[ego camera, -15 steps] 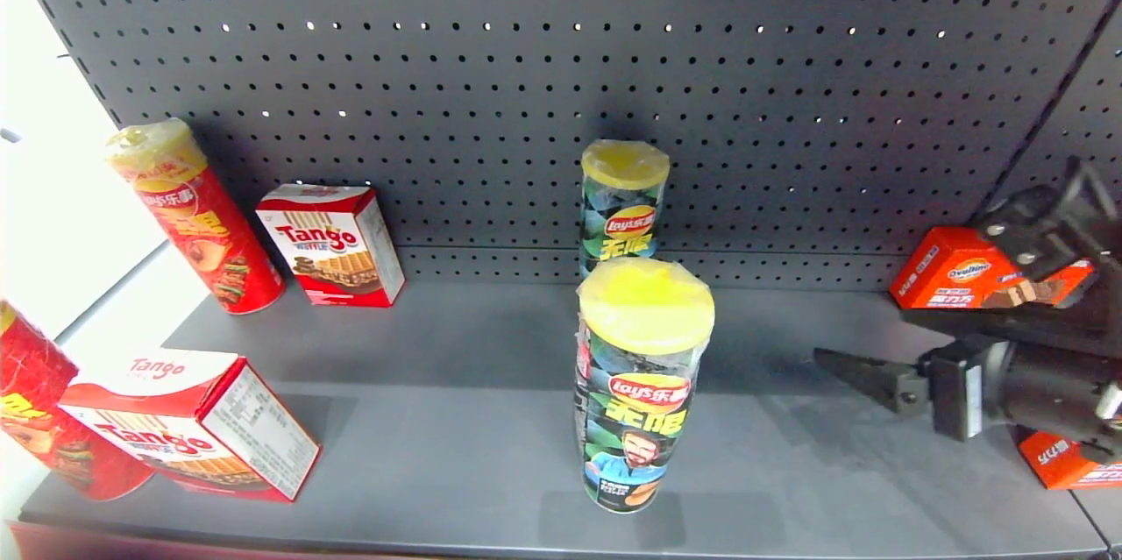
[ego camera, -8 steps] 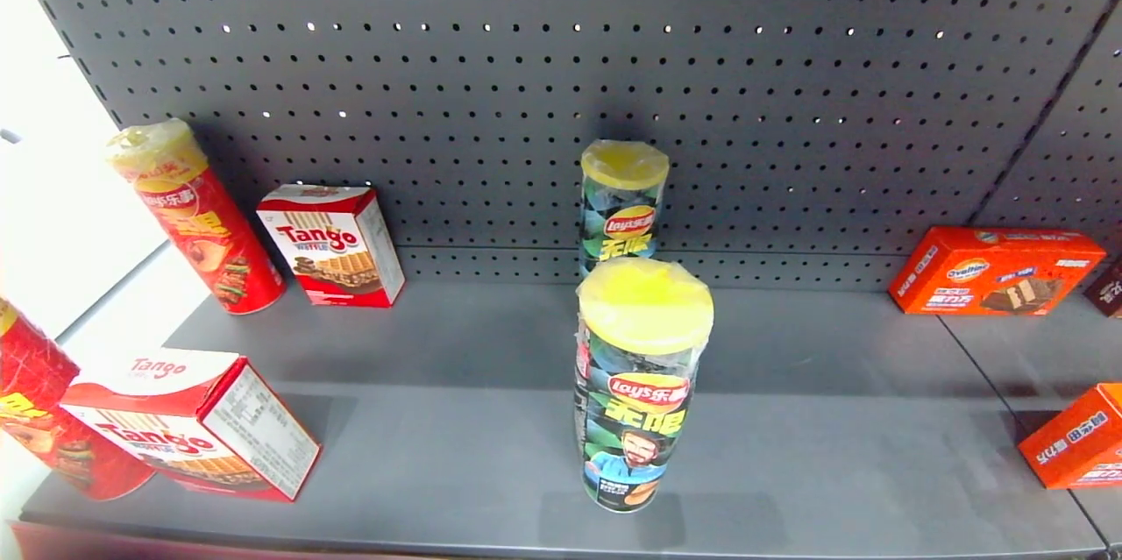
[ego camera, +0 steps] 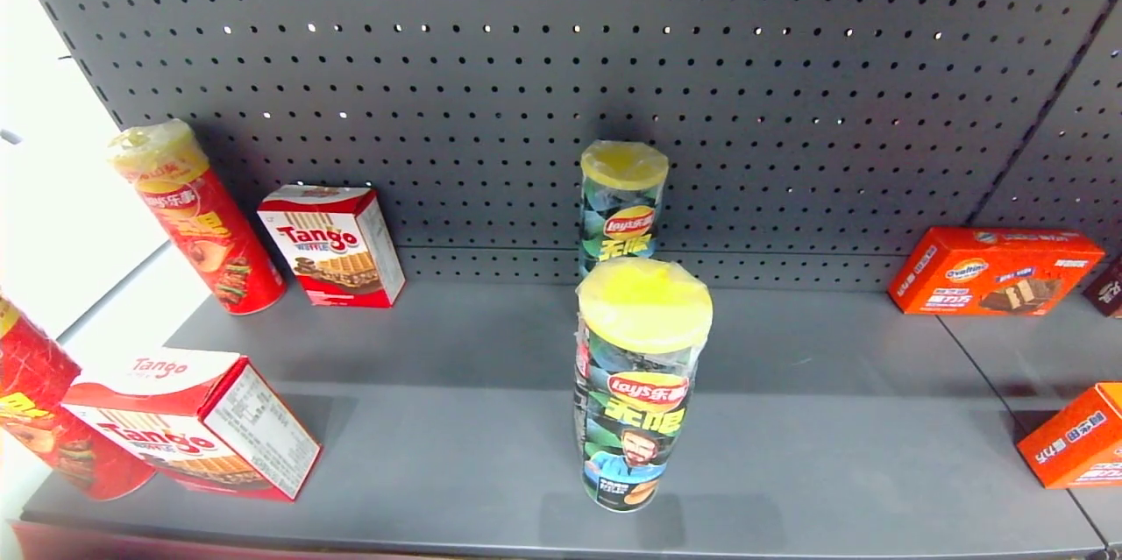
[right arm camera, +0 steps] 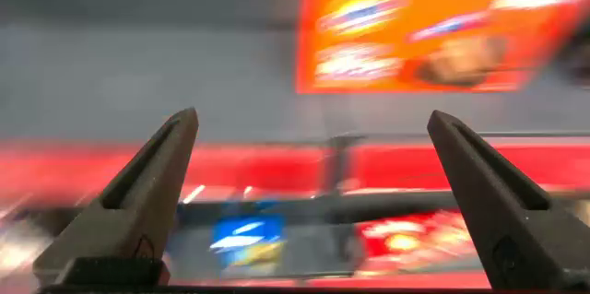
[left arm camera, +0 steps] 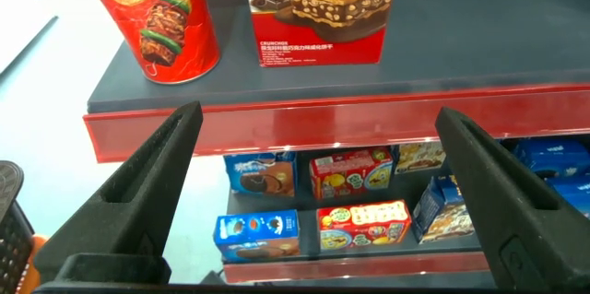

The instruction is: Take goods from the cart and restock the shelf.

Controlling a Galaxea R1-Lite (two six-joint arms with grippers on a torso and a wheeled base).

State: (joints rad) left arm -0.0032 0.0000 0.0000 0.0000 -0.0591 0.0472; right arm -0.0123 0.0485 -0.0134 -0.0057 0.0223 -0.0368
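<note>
The left gripper (left arm camera: pixel 318 114) is spread wide and empty, its dark fingers held before the red front edge of the shelf (left arm camera: pixel 479 59). Just beyond its fingertips a red can (left arm camera: pixel 164 17) and a wafer box (left arm camera: pixel 318 8) stand on the grey board, both with their tops cut off. Under that edge, lower than the gripper, sit rows of small boxes (left arm camera: pixel 258 236), and the outer ones are partly hidden behind the fingers. The right gripper (right arm camera: pixel 312 117) also gapes wide with nothing between its fingers. Ahead of it an orange box (right arm camera: pixel 433 31) lies on the board, smeared by blur, and the packets (right arm camera: pixel 244 239) below the red edge are too blurred to tell apart. The head view takes in the board as a whole, with the wafer box (ego camera: pixel 193 424) complete and the red can (ego camera: pixel 44 411) cut by the frame edge. Farther back, against the pegboard (ego camera: pixel 561 60), stand a second red can (ego camera: pixel 197 218) and a second wafer box (ego camera: pixel 333 244). Two yellow-lidded cans (ego camera: pixel 640 385) stand upright mid-shelf, one behind the other. On the right are a long orange carton (ego camera: pixel 995 271) and a nearer orange carton (ego camera: pixel 1074 437), cropped at the edge. Which of these faces the right gripper I cannot tell.
</note>
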